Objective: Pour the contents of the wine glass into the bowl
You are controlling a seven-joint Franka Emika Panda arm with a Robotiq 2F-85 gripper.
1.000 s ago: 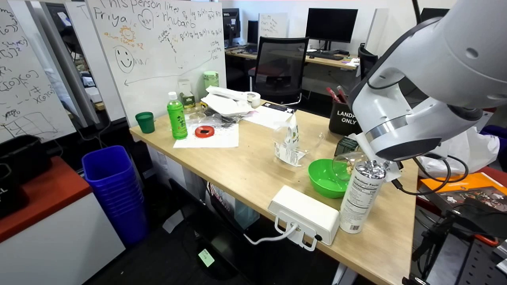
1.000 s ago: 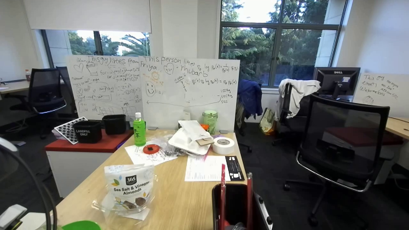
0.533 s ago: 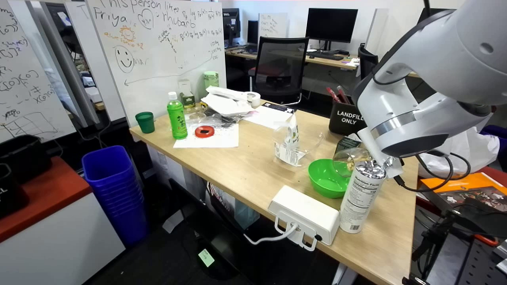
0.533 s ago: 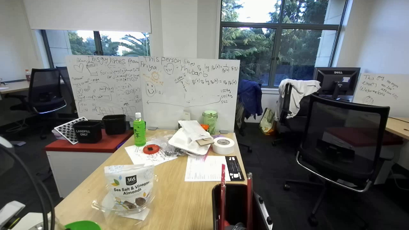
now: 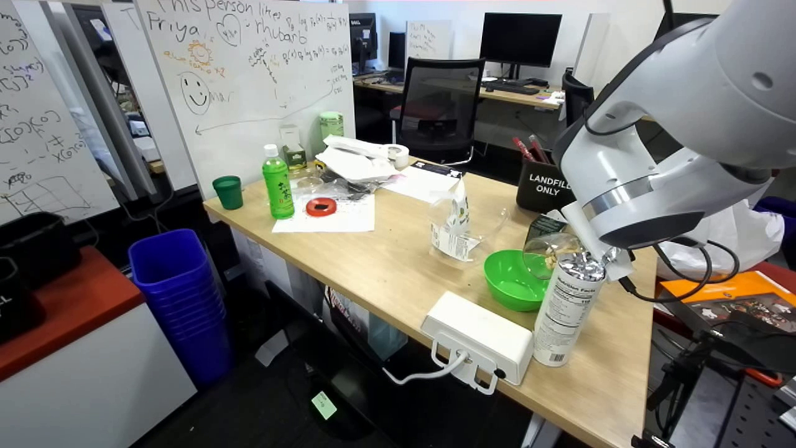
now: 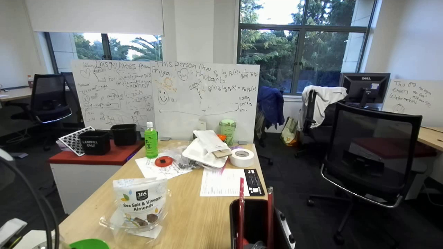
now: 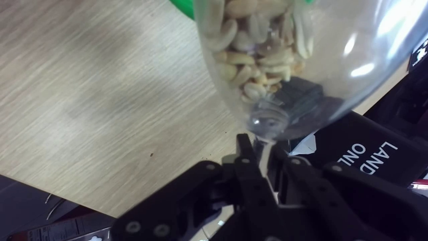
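The clear wine glass (image 7: 337,63) is tilted in the wrist view, with pale nuts (image 7: 254,60) lying inside it. My gripper (image 7: 261,144) is shut on the glass's stem, just below its cup. In an exterior view the glass (image 5: 538,254) hangs over the right side of the bright green bowl (image 5: 507,280), its mouth facing left. The gripper is mostly hidden there behind a white canister and the arm. The bowl's edge also shows in the wrist view (image 7: 184,6) and at the bottom of an exterior view (image 6: 90,244). The bowl's visible inside shows bare green.
A tall white canister (image 5: 566,317) and a white box (image 5: 479,333) stand close beside the bowl. A dark box (image 5: 545,228) and a black bin (image 5: 544,186) stand behind it. A clear container with an almond bag (image 6: 140,202) stands nearby. A green bottle (image 5: 278,183) stands farther off.
Over the past second the arm has shifted slightly right in an exterior view. The glass has risen a little and its nuts show more. The last half second shows almost no movement.
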